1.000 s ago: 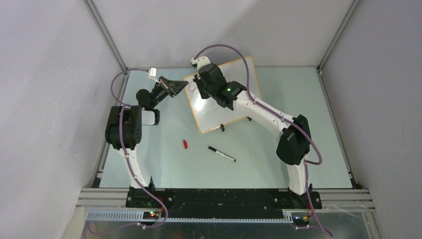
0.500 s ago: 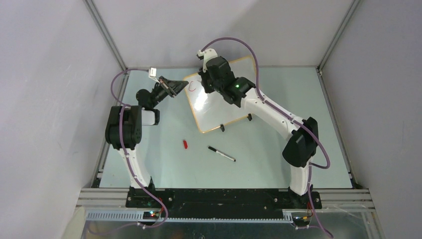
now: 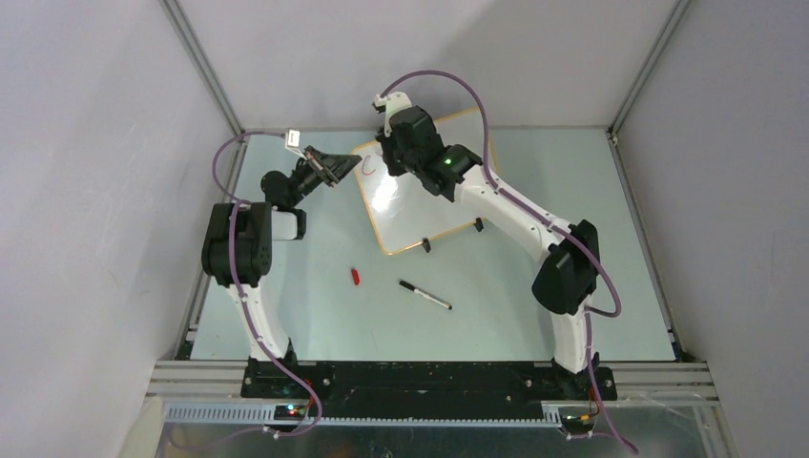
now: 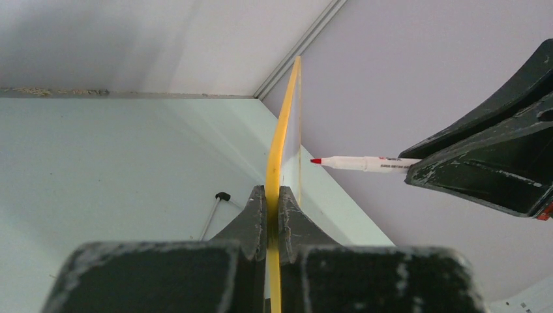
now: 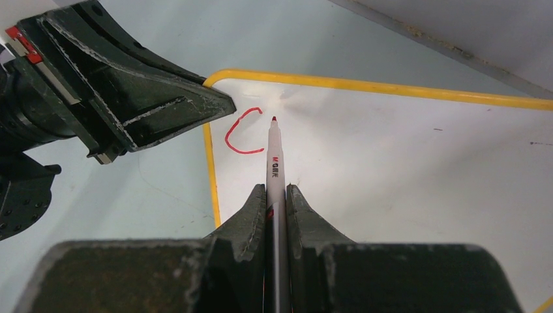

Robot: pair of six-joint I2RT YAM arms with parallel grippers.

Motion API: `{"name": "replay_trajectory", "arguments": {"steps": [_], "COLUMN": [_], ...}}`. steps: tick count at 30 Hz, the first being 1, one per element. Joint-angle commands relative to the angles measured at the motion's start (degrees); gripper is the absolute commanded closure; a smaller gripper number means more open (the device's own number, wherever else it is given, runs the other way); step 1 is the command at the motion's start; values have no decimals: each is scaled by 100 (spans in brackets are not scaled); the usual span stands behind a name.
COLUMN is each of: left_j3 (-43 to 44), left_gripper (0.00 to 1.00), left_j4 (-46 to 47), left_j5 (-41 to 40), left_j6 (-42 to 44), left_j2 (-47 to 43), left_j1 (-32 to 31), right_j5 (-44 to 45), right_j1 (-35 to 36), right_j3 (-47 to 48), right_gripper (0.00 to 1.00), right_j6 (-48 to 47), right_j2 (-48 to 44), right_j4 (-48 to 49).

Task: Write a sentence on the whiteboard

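Pale green tabletop (image 3: pixel 305 324), grey walls (image 3: pixel 95 143), my left tool (image 4: pixel 274 192) clamped on whiteboard (image 3: pixel 410 205) rim, right tool (image 5: pixel 276 192) gripping red marker (image 5: pixel 273 163) near red C (image 5: pixel 227 137), black pen (image 3: pixel 425 295) and red cap (image 3: pixel 355 277) loose

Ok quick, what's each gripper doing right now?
Left gripper: closed on the whiteboard, at its rim.
Right gripper: closed on the red marker.

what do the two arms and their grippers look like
The left arm and right arm both have white links, black joint housings and trailing purple cables. A green light glows near the right wrist. The left gripper and right gripper have black wedge-shaped fingers, scuffed pale along the edges.
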Motion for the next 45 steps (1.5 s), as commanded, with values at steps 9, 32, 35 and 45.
{"name": "replay_trajectory", "arguments": {"steps": [9,32,35,45], "left_j3": [62,66,68,62], "left_gripper": [100,100,100,100], "left_j4": [198,216,212,208], "left_j5": [266,266,266,283], "left_j6": [302,298,294,302], "left_j2": [-131,-131,-130,-139], "left_j1": [-126,-133,-133,-133], "right_j5": [24,75,82,92], "right_j1": [-23,-59,-58,-66], "right_j3": [369,482,449,219], "right_gripper": [100,100,100,100], "right_j6": [-56,-48,-34,5], "right_j2": [150,346,325,220], "right_j4": [15,-66,-77,-56]}}
